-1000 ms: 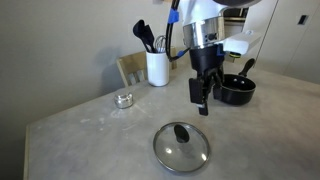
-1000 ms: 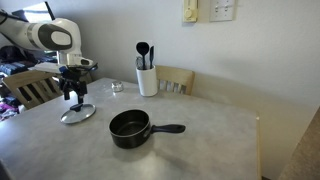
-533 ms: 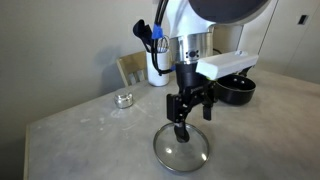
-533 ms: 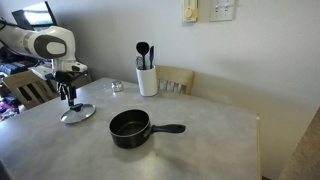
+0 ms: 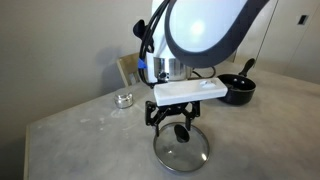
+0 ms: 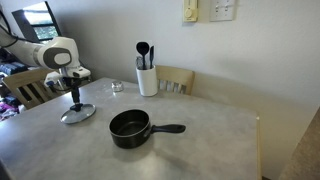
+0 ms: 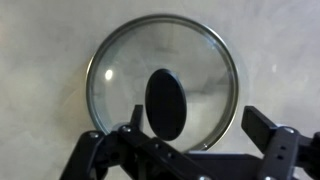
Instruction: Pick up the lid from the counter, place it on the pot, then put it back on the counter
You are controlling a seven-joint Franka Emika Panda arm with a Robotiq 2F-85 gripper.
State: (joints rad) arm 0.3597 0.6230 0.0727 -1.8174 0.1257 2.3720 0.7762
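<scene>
The gripper (image 7: 193, 132) hangs wide open and empty just above the lid's black knob (image 7: 165, 100), likely lined up to pinch it. The lid (image 7: 205, 62) lies flat on the counter (image 6: 215, 130). The pot (image 6: 130, 128) sits at its 4 o'clock, well apart.

Glossy glass lid (image 7: 165, 80), metal-rimmed

No text, label or number is legible on anything.
</scene>
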